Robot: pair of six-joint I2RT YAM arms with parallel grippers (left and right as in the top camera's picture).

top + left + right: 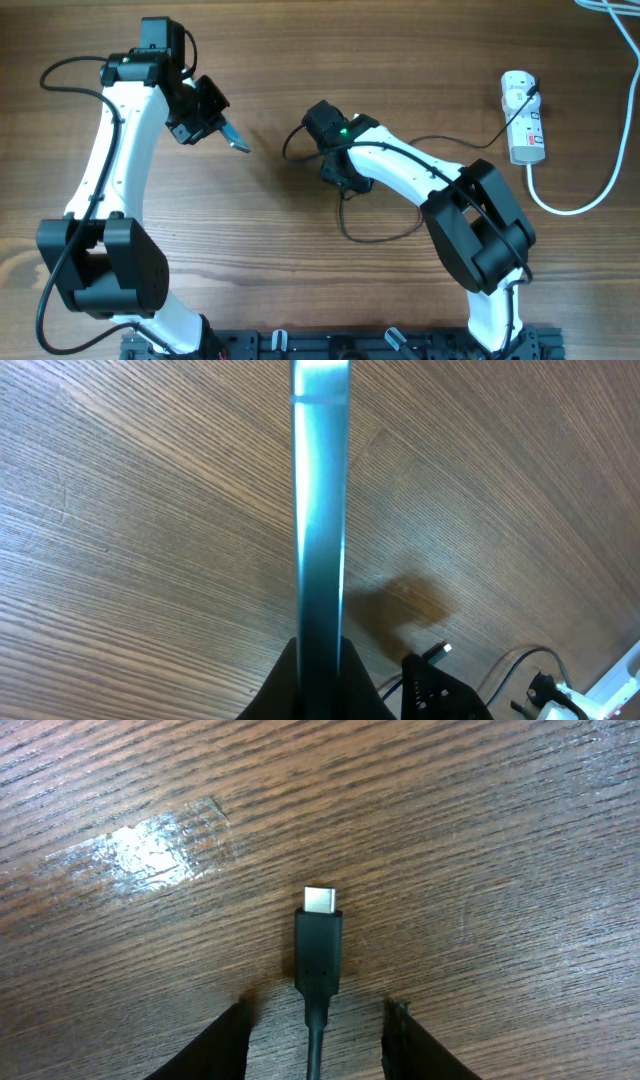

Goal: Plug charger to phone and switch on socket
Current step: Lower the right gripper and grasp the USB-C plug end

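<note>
My left gripper [205, 115] is shut on the phone [236, 138] and holds it above the table. In the left wrist view the phone [320, 510] shows edge-on as a turquoise strip between the fingers [320, 665]. The charger [345, 215] is a thin black cable looping on the table. Its plug tip [319, 945] lies flat on the wood between the open fingers of my right gripper [315, 1010], which do not touch it. My right gripper [340, 178] is right of the phone. The white socket [523, 117] lies at the far right with a black plug in it.
A thick white cable [590, 200] curves from the socket along the right edge. The charger cable runs from the socket plug towards the table's middle [440, 140]. The plug tip [440, 652] and right gripper also show low in the left wrist view.
</note>
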